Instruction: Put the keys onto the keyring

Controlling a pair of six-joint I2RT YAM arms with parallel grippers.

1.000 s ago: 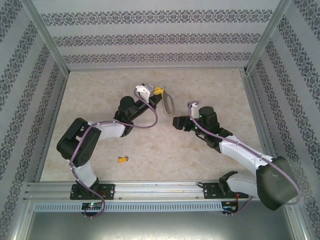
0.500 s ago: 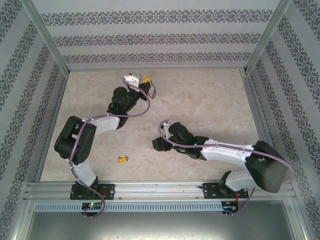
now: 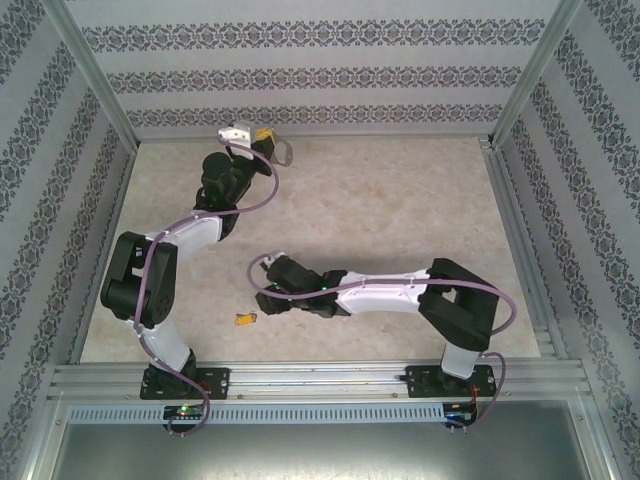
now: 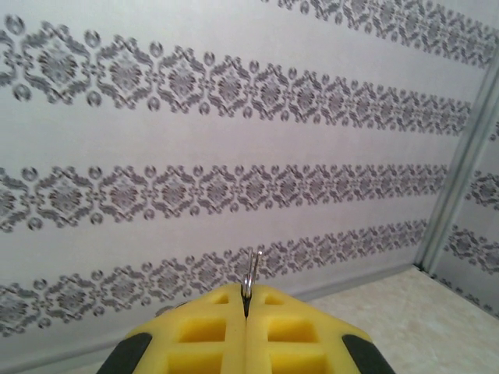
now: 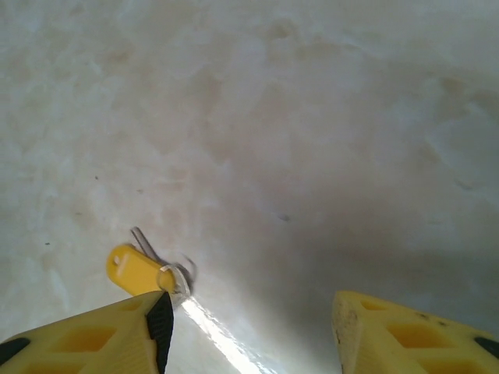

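We see the tiny yellow-headed, grey-bladed key point(image 5: 139, 269) flat beside the right gripper point(image 5: 249, 312), fingers parted; well apart from the key, the left gripper point(image 4: 245, 302) pinches the grey metal keyring point(image 4: 250, 271).

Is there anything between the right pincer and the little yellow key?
No, just bare table. The right wrist view shows the key lying right in front of the open right pincer, close to one finger.
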